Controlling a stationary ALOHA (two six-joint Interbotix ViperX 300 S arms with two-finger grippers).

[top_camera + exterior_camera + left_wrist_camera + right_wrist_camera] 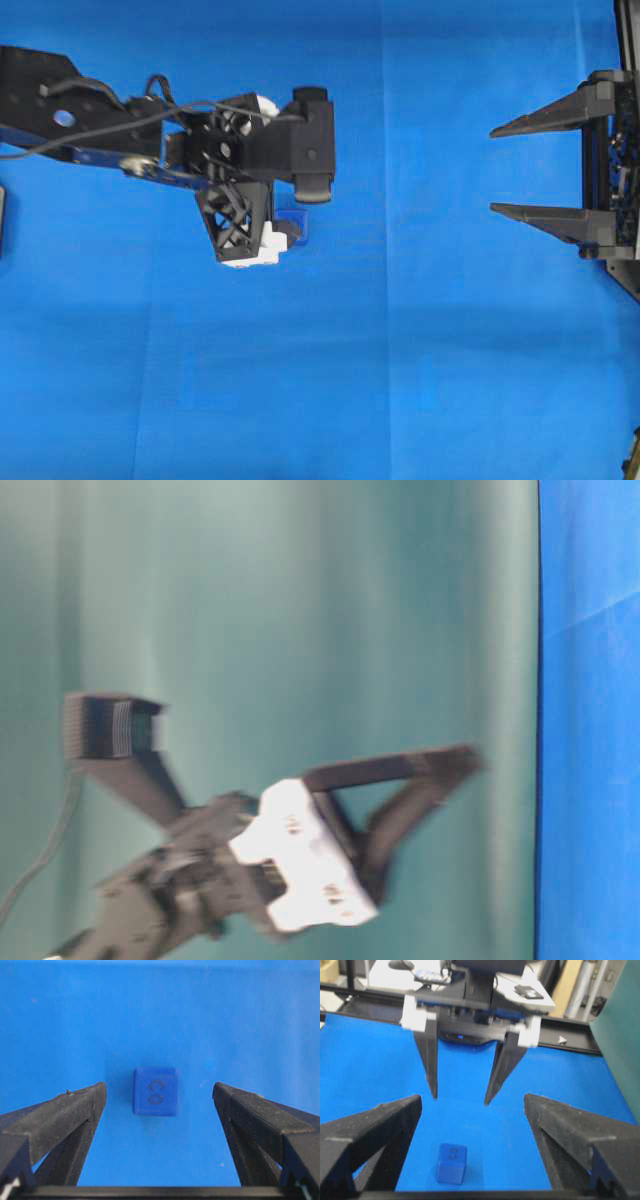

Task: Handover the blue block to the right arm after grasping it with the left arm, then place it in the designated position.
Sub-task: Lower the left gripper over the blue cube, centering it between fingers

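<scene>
The blue block [155, 1091] lies on the blue cloth [240, 1020], with a faint dark mark on its top face. My left gripper [159, 1088] hangs over it, open, one black finger on each side and clear of it. Overhead, the block [298, 224] peeks out beside the left arm's white bracket [250, 250]. My right gripper [493, 170] waits open at the right edge, fingers pointing left, with nothing between them. In the right wrist view the block [451, 1162] sits low between the right gripper's [472, 1100] fingers, with the left gripper [460, 1099] pointing down behind it.
A green backdrop [620, 1035] stands at the table's side and fills most of the table-level view [300, 600]. A black rail [570, 1042] borders the cloth's far edge, with desk clutter beyond it. A dark object [2, 220] sits at the overhead view's left edge.
</scene>
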